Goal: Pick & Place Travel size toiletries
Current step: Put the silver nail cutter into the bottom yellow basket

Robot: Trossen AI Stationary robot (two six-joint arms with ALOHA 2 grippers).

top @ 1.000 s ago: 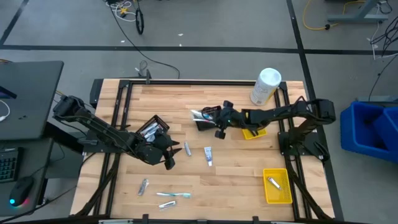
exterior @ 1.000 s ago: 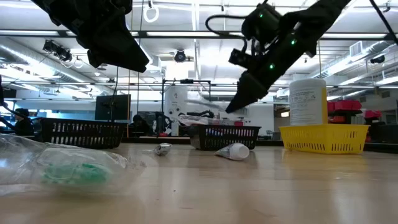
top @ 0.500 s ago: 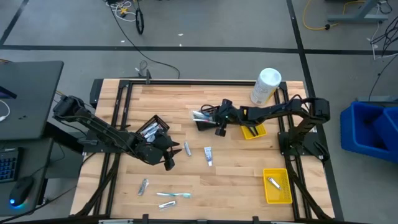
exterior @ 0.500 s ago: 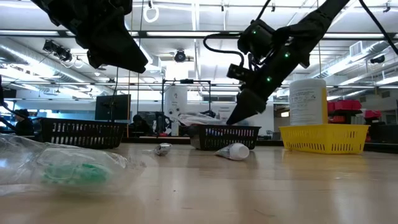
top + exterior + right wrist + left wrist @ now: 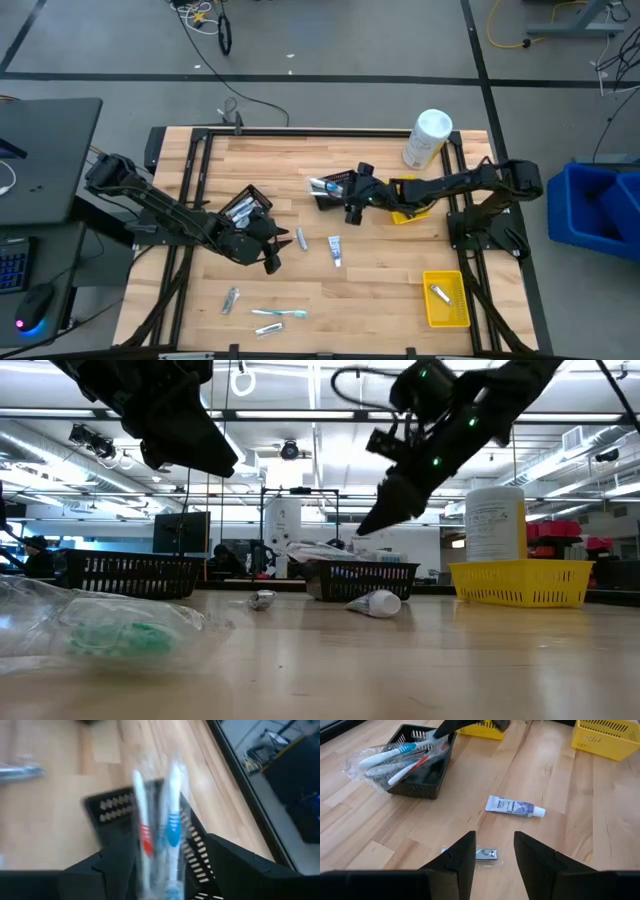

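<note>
A clear packet of toothbrushes (image 5: 395,760) lies across the rim of a black mesh basket (image 5: 415,787) at mid-table. My right gripper (image 5: 340,190) hovers open just above it, and in its wrist view its fingers stand on either side of the packet (image 5: 155,835). My left gripper (image 5: 272,262) hangs open over the table nearer the front, holding nothing. A silvery packet (image 5: 485,853) lies on the wood below its fingers. A small toothpaste tube (image 5: 335,250) lies flat nearby. Nearer the front edge lie another packet (image 5: 230,298) and a toothbrush (image 5: 280,313).
A second black basket (image 5: 245,208) with items sits beside my left arm. A yellow tray (image 5: 408,212) lies under my right arm. Another yellow tray (image 5: 445,298), at the front right, holds one item. A big white canister (image 5: 428,138) stands at the back right.
My right gripper has sunk toward the basket with the toothbrush packet and then risen again. The packet stays on the basket.
</note>
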